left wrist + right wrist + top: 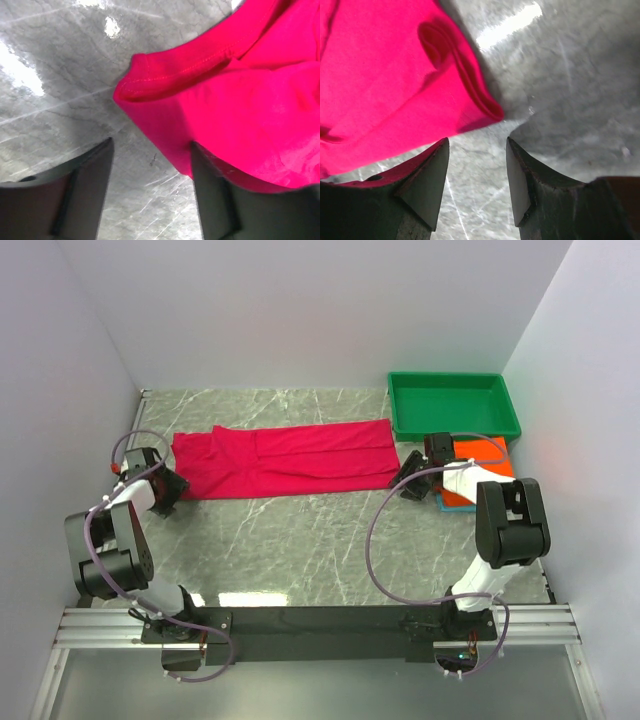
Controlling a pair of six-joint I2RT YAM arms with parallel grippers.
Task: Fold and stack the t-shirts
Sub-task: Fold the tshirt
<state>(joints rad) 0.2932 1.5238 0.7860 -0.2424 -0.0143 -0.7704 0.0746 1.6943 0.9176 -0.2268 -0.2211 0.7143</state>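
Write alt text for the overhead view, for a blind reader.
A crimson-pink t-shirt, folded into a long strip, lies across a marble table, with the jaws of the left arm and right arm at its two ends. A green tray and a folded orange t-shirt sit at the far right.

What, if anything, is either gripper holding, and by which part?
Nothing is held: the left gripper and right gripper stand open at corners of the crimson-pink t-shirt.

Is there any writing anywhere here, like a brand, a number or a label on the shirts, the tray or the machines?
None can be read. The crimson-pink t-shirt, the orange t-shirt, the green tray, the table, the left arm and the right arm all show plain surfaces with no words, numbers or logos.
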